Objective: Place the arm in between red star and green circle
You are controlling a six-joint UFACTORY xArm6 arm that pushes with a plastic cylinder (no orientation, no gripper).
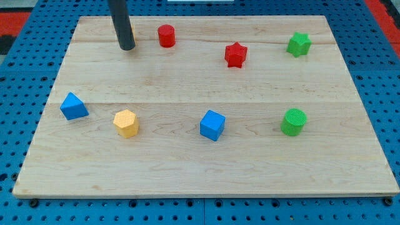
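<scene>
The red star [236, 54] lies at the upper right of the wooden board [187, 162]. The green circle [293, 122] lies below and to the right of it, at the right middle. My tip [127, 47] rests on the board at the upper left, far to the left of both blocks. It stands just left of the red cylinder [166, 35], with a gap between them. A sliver of yellow shows behind the rod at its right side; I cannot tell its shape.
A green star [299, 44] sits at the upper right. A blue triangular block [74, 106] is at the left middle, a yellow hexagon [126, 122] beside it, and a blue cube [212, 125] at the centre bottom. A blue pegboard surrounds the board.
</scene>
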